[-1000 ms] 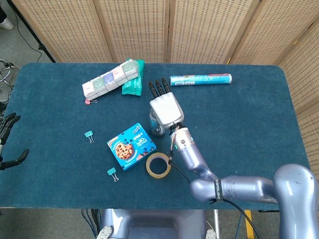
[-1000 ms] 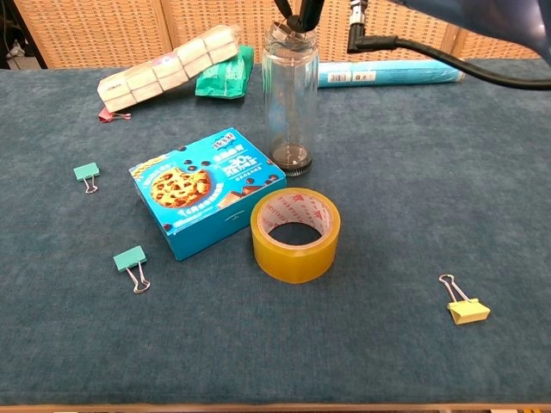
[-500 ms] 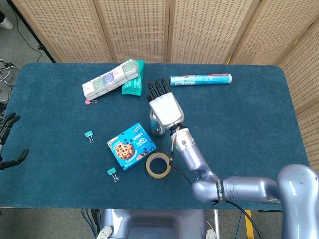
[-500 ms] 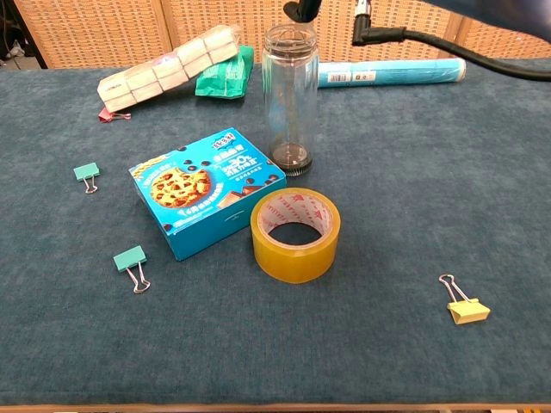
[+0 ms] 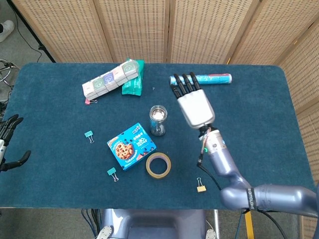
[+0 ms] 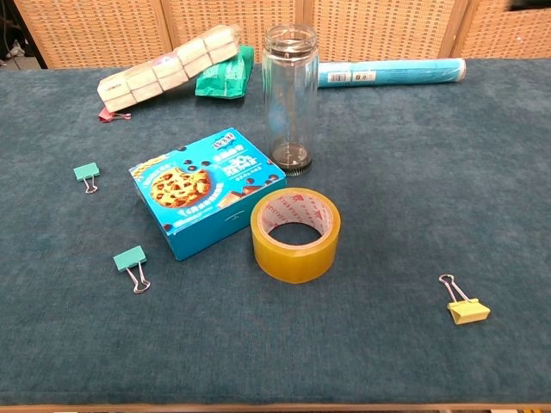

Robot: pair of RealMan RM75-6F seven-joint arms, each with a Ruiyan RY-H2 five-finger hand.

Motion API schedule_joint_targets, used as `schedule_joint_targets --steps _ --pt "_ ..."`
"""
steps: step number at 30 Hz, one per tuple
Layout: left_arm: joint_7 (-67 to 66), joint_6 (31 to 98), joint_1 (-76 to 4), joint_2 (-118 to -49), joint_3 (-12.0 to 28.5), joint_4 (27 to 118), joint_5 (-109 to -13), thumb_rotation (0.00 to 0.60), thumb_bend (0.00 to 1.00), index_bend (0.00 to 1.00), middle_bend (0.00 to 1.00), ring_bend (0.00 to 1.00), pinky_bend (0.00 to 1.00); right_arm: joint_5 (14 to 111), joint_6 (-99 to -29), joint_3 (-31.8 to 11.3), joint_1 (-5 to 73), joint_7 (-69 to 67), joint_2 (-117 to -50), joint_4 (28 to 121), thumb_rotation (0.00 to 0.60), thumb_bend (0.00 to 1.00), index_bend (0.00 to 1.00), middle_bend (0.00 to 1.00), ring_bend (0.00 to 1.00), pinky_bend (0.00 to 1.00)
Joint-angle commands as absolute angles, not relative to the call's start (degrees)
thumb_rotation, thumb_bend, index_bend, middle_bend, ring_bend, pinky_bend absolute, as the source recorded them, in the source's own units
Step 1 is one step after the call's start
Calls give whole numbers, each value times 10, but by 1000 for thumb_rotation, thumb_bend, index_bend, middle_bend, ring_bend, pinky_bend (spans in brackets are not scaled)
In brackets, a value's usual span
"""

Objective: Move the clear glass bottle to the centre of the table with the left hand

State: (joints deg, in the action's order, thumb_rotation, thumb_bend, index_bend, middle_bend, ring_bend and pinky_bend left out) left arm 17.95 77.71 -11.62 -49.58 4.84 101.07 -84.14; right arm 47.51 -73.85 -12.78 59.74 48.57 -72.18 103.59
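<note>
Blue table (image 5: 259, 114) bears upright clear glass bottle (image 5: 158, 120), seemingly empty.

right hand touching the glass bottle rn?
Apart. Head view shows bare table between the right hand and the glass bottle; chest view shows the bottle standing alone, no hand on it.

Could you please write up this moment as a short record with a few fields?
bottle: clear glass bottle upright, uncapped, near the table's centre, untouched
left robot hand: left robot hand at the table's left edge, fingers apart, holding nothing
right robot hand: right robot hand right of the bottle, fingers extended, holding nothing
nearby: cookie box and tape roll just in front of the bottle
</note>
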Motion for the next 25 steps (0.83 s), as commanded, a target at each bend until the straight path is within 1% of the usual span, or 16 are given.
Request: schedule_joint_targets --steps 1,2,3,4,6,13,16,21,25 --pt "161 785 -112 -504 45 1014 -846 600 341 0 0 0 0 516 -763 -86 526 422 -673 1050 600 328 28 0 0 0" --pt "157 787 -112 -506 45 1014 -847 600 341 0 0 0 0 522 -765 -79 512 404 -665 1048 600 257 14 0 0 0" --pt "153 790 -111 -508 44 1015 -849 600 341 0 0 0 0 531 -766 -73 497 385 -657 1045 600 164 3 0 0 0" --pt "148 794 -109 -511 44 1015 -850 600 341 0 0 0 0 543 -767 -63 479 362 -648 1038 600 100 0 0 0 0" --pt "141 801 -107 -518 43 1016 -854 600 341 0 0 0 0 563 -771 -47 451 330 -637 1025 600 51 0 0 0 0" --pt "100 812 -98 -542 35 1014 -856 600 341 0 0 0 0 654 -793 14 343 194 -626 949 600 18 0 0 0 0" --pt "92 820 -91 -553 34 1009 -849 600 341 0 0 0 0 687 -811 33 301 141 -631 910 600 2 0 0 0 0" --pt "92 831 -79 -569 32 990 -841 600 340 0 0 0 0 726 -835 51 244 74 -640 867 600 0 0 0 0 0" --pt "81 833 -75 -578 29 981 -840 600 341 0 0 0 0 738 -854 51 208 49 -644 855 600 0 0 0 0 0"
